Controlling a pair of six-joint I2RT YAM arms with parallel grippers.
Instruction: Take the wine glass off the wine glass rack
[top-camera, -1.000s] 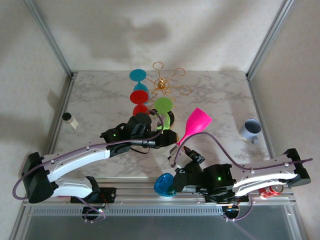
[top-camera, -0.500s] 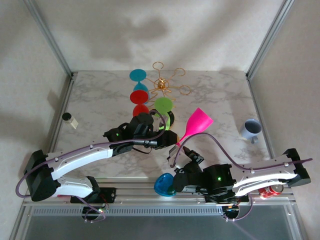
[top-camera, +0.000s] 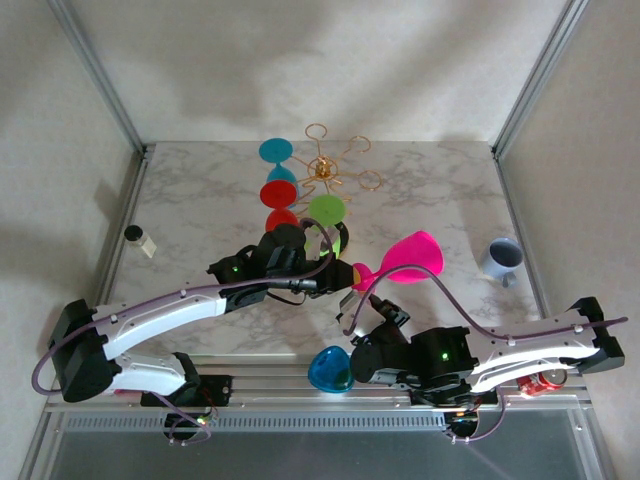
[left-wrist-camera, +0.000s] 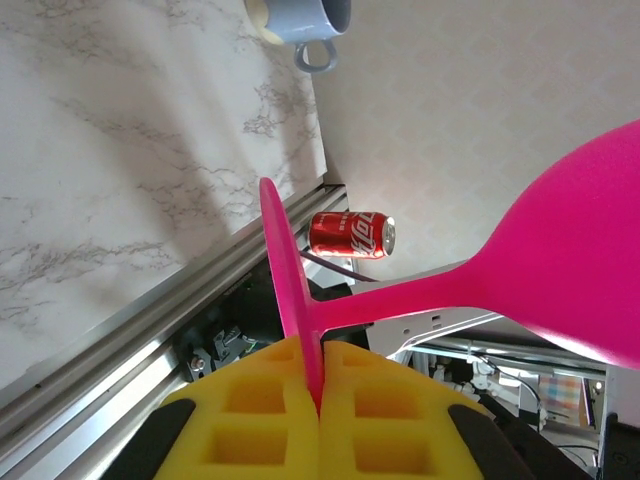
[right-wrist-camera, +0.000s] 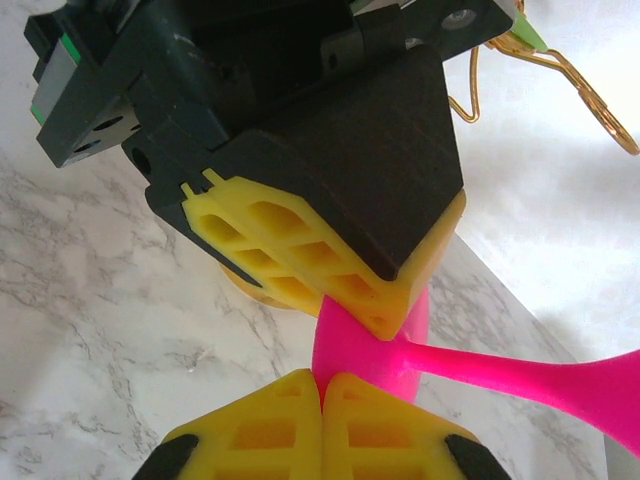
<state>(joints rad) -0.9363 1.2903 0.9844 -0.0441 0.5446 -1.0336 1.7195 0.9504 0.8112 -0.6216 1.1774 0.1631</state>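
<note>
We start at the left gripper (left-wrist-camera: 320, 362): its yellow pads (left-wrist-camera: 290, 395) are clamped on the thin foot of the pink wine glass (left-wrist-camera: 560, 260), with stem and bowl lying out sideways. The right gripper (right-wrist-camera: 320, 388) sits just under that same foot with its pads pressed together. We cannot tell whether they nip the rim or merely touch it.

The glass hangs above the table (top-camera: 190, 190), near the wine glass rack (top-camera: 322, 168) but clear of it. So we judge the lift-off done and a hand-over or set-down in hand. Next, we think, the right gripper should take a firm hold of the glass, and the left should then let go (a pinch on a thin disc, with the bowl far out, could pivot).

Counting, we find:
- one rack, with three glasses apparently hanging on it: a teal glass (top-camera: 275, 150), a red glass (top-camera: 278, 193) and a green glass (top-camera: 326, 210)
- one blue glass (top-camera: 328, 370) lying at the near edge
- one mug (top-camera: 500, 257)
- one cola can (left-wrist-camera: 350, 233)
- one small dark-capped bottle (top-camera: 135, 235)
</note>
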